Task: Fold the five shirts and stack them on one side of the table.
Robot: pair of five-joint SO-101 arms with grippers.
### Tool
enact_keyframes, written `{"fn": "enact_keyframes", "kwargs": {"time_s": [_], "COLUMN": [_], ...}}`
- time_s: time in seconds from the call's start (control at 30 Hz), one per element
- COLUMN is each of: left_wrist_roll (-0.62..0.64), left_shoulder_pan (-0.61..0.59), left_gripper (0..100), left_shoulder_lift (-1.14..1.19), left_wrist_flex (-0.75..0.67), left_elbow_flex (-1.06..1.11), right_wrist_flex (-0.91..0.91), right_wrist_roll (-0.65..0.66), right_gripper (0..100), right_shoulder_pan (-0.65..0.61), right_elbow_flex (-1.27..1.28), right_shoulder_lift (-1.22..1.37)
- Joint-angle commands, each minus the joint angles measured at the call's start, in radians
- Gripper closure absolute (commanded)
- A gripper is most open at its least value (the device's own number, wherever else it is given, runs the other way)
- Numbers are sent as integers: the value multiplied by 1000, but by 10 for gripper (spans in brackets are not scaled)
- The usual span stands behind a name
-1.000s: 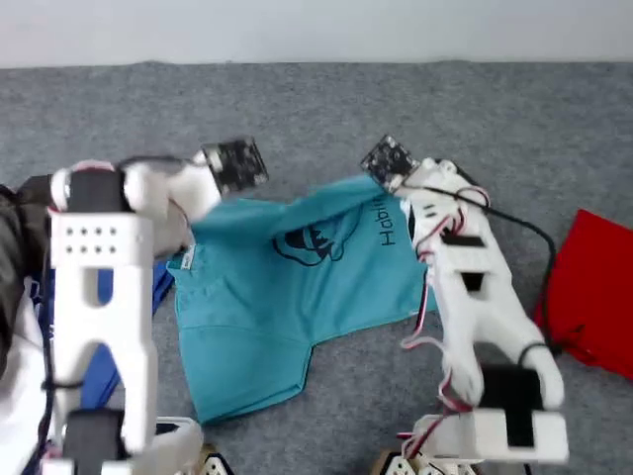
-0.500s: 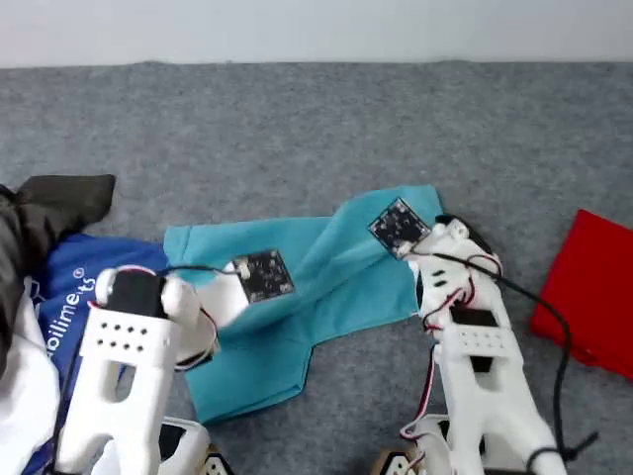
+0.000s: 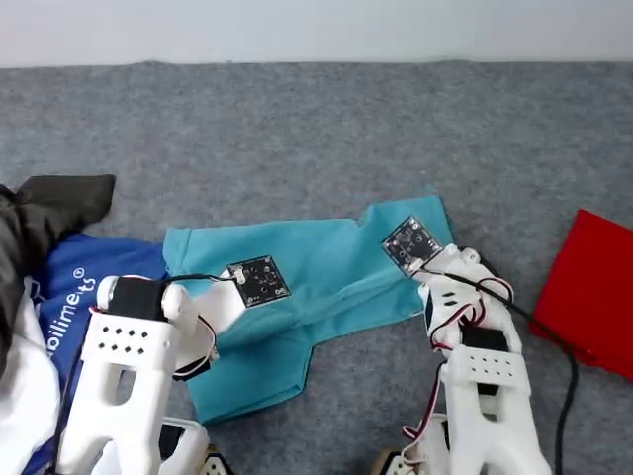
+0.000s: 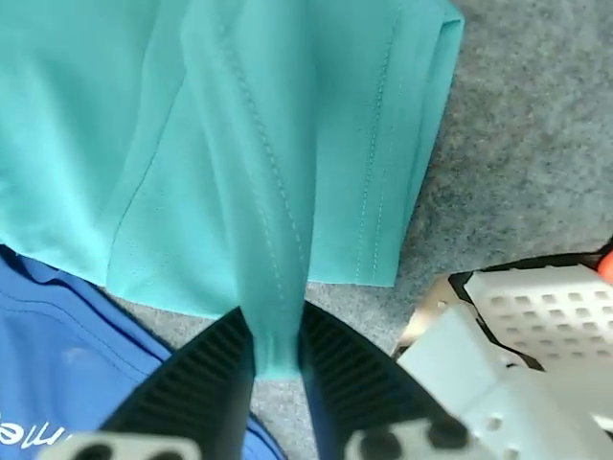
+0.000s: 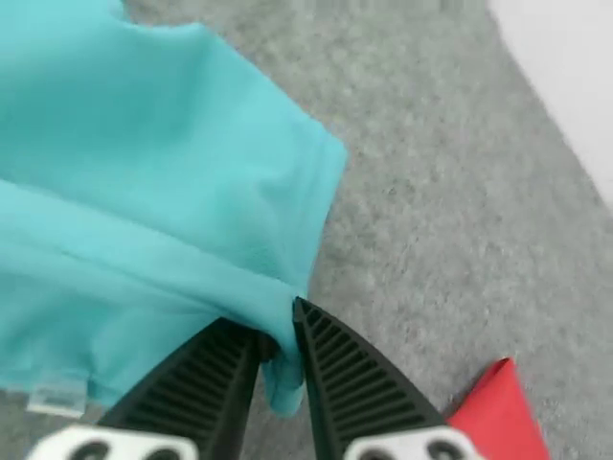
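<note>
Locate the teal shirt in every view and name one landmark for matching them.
High view: the teal shirt lies mid-table, between both arms.
Left wrist view: a fold of the teal shirt is pinched in the left end effector, beside the blue shirt.
Right wrist view: its edge is pinched in the right end effector, near the red cloth.
Shared landmark: the gray table cover.
</note>
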Motion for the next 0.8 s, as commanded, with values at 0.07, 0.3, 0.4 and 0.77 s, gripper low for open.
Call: {"fn": "enact_keyframes", "kwargs": {"time_s": [0.07, 0.3, 0.4, 0.77], "left_wrist_roll": [3, 9, 37, 244], "left_shoulder_pan": [-5, -6, -6, -6], "left_gripper": [933, 850, 827, 846], "left_shoulder_lift": [-28, -28, -29, -29], "left_wrist_flex": [-12, -3, 32, -144], "left_elbow_flex": [-10, -77, -117, -185], "right_wrist_flex": [140, 268, 294, 263], "right_wrist_roll": [3, 2, 2, 2], "right_gripper": [990, 853, 783, 790], "right_shoulder_pan": [12, 27, 54, 131], "right_elbow_flex": [-5, 2, 3, -6], "right_shoulder_lift": [-133, -268, -302, -367]}}
